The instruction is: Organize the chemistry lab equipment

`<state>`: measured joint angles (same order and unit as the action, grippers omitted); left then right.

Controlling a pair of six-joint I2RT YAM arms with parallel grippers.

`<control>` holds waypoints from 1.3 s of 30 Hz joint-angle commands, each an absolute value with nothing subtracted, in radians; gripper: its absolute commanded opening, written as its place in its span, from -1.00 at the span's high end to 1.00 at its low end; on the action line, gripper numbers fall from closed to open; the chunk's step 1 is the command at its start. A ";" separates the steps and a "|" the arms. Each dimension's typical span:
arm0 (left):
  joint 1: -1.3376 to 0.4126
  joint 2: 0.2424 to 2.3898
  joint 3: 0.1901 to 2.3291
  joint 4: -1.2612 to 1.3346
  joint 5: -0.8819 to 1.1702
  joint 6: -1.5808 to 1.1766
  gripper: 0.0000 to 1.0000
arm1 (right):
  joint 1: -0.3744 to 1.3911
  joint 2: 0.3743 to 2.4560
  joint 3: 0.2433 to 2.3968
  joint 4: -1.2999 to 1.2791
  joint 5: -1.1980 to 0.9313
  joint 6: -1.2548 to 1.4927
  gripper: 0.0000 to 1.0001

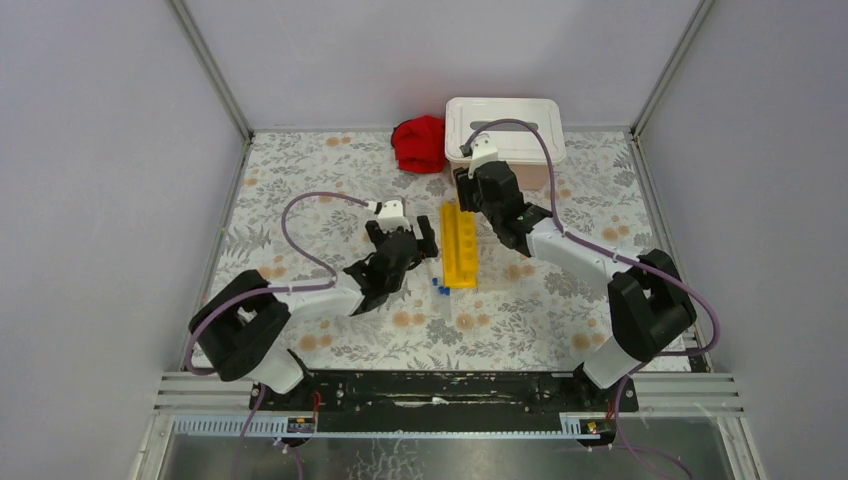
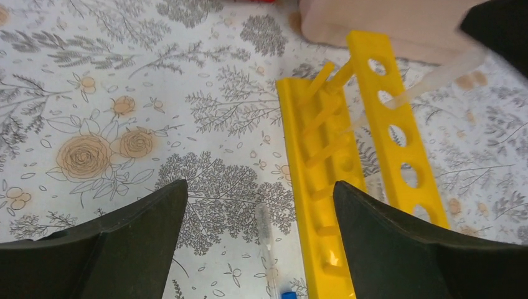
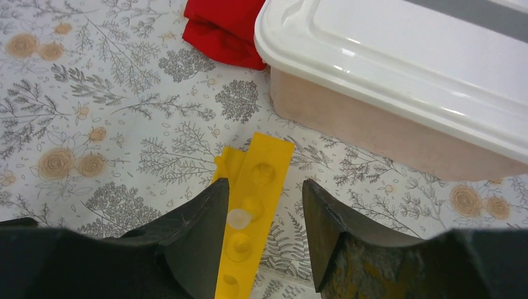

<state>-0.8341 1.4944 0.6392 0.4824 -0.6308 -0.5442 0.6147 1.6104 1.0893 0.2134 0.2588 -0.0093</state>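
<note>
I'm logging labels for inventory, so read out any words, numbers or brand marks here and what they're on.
None readable in any view.
The white lid, yellow rack, red cloth and flowered table cover show no print.
The blue-capped tubes are too small to tell.

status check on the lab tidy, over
Left tool open, above loose tubes. Right tool open over far end of yellow rack, one clear tube leaning in a hole. Bin lid on; no obstruction seen.
</note>
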 commanded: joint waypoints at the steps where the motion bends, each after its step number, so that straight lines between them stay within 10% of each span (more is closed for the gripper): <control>1: -0.787 1.548 0.718 0.312 -0.478 -0.627 -0.84 | 0.625 1.544 1.132 0.223 0.316 0.021 -0.10; 39: -0.740 1.813 1.003 -0.147 -0.278 -0.698 -0.06 | 0.625 1.467 1.089 0.222 0.351 0.043 -0.14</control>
<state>-0.7166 1.7893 0.9779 -0.0998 -0.2543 -0.6811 0.6151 1.5097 1.0920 0.1925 0.3248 0.0349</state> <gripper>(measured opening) 0.536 0.569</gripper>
